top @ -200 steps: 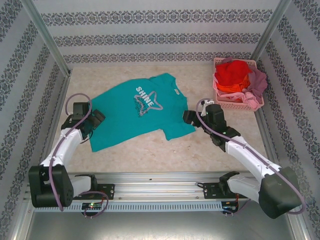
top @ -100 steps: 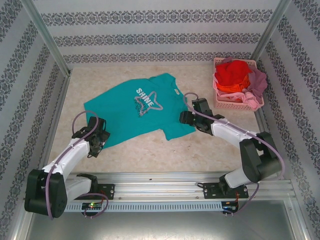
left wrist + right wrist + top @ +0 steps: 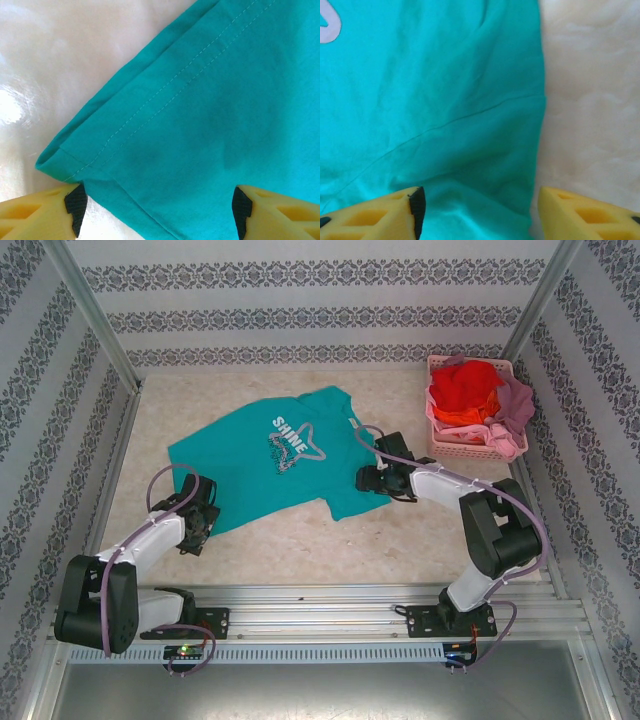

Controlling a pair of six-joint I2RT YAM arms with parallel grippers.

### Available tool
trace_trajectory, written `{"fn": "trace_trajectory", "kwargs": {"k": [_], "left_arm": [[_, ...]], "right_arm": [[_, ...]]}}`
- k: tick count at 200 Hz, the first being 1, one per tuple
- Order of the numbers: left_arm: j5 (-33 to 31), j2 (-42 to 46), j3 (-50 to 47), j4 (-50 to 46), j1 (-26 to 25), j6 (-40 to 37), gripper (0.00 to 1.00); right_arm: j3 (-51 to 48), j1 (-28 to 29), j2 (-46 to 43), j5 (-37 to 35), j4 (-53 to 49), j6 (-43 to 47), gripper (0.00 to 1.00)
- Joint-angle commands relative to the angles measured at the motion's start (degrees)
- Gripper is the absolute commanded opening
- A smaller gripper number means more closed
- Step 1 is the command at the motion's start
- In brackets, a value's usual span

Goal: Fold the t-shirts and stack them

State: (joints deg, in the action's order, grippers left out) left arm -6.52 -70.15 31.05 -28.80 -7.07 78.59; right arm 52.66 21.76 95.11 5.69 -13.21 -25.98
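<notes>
The teal t-shirt [image 3: 270,475] with white chest lettering lies spread flat on the table. My left gripper [image 3: 200,520] is at its near-left hem corner, open. The stitched hem [image 3: 225,100] lies between the yellow fingers [image 3: 35,215], and my left gripper [image 3: 157,212] holds nothing. My right gripper [image 3: 368,480] is at the shirt's right edge, also open. The cloth edge [image 3: 420,100] runs between the two pads of my right gripper [image 3: 477,212]. The red t-shirt [image 3: 465,385], the orange one [image 3: 460,420] and the mauve-pink one [image 3: 515,400] are heaped in the basket.
The pink lattice basket [image 3: 465,450] stands at the back right, against the right frame post. Patterned walls close the table [image 3: 300,540] on three sides. Bare tabletop runs in front of the shirt and behind it.
My left gripper has moved from the shirt's left side towards me to the near hem corner. The right arm has swung its elbow inward while its gripper settled onto the shirt's right edge.
</notes>
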Motion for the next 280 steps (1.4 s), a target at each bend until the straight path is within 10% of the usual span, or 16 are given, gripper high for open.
{"fn": "trace_trajectory", "kwargs": {"k": [1, 83, 114, 218, 280], "left_arm": [[-1.3, -1.1, -0.8, 1.5, -0.1, 0.6, 0.78], [-0.8, -2.4, 0.0, 2.3, 2.6, -3.1, 0.78], [-0.2, -2.2, -0.4, 2.7, 2.7, -2.4, 0.78], [0.4, -0.7, -2.4, 3.3, 2.7, -0.4, 0.78], [-0.1, -0.5, -2.0, 3.2, 2.7, 1.1, 0.76]], "right_arm": [[1.1, 1.0, 1.0, 1.9, -3.9, 1.8, 0.54], [-1.9, 5.1, -4.8, 5.9, -5.2, -0.4, 0.4], [-3.5, 2.7, -9.0, -0.9, -1.9, -3.6, 0.66], [3.5, 0.9, 5.5, 2.5, -2.6, 1.0, 0.53], [0.9, 0.7, 3.0, 0.7, -0.3, 0.0, 0.0]]}}
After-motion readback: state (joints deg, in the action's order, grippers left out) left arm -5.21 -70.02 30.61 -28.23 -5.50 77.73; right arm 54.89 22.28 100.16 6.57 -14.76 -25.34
